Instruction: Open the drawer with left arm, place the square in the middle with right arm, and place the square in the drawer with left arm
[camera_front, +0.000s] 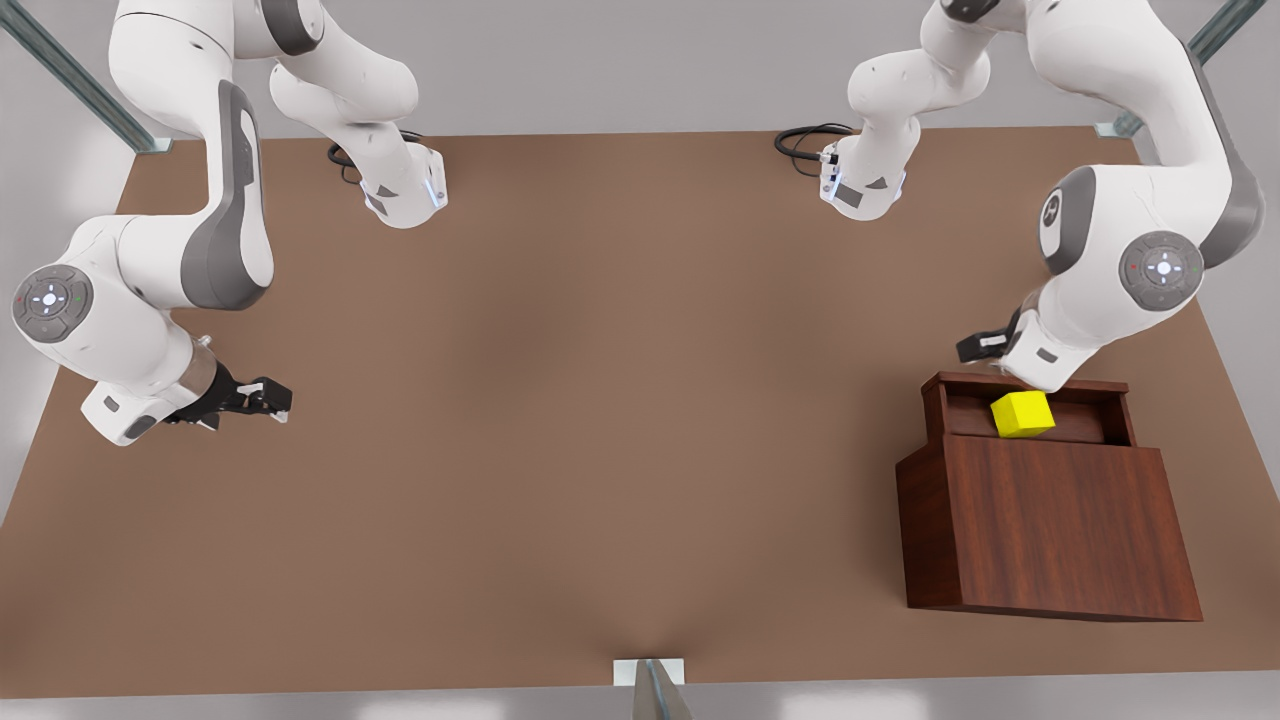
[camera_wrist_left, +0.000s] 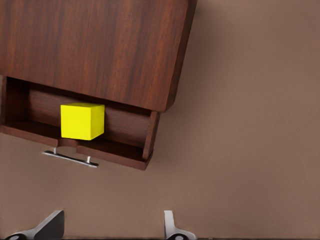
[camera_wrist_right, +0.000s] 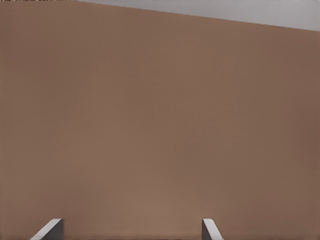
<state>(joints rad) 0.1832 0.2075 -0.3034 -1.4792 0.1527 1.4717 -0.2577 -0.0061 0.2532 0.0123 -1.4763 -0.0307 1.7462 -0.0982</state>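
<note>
With the square sitting inside the open drawer, I reckon we're done: left gripper hovers above it, spread and empty, right gripper waits open over the table.

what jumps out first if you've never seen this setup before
The small bright yellow cube stands out, sitting in the open drawer of the dark reddish-brown wood-grain cabinet at the front view's right. The left gripper hangs above that drawer with open fingers, holding nothing. The right gripper waits open over bare brown tabletop at the front view's left.
</note>
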